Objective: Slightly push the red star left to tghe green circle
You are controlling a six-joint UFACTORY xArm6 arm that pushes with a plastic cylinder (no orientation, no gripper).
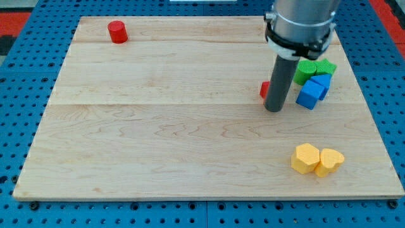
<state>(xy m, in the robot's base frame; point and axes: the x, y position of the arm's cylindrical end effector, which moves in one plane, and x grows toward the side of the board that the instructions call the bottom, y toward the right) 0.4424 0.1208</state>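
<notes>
The red star (264, 90) shows only as a small red edge at the view's right, mostly hidden behind my rod. My tip (274, 109) rests on the board right in front of it, touching or nearly touching. The green circle (305, 69) sits just to the right of the rod, next to another green block (326, 68); its left part is hidden by the rod. The red star lies left of the green circle, with the rod between them.
Two blue blocks (313, 90) lie below the green ones. A red cylinder (117, 31) stands at the view's top left. A yellow hexagon (306, 158) and a yellow heart (330, 161) sit at the bottom right. The wooden board (158, 126) lies on a blue pegboard.
</notes>
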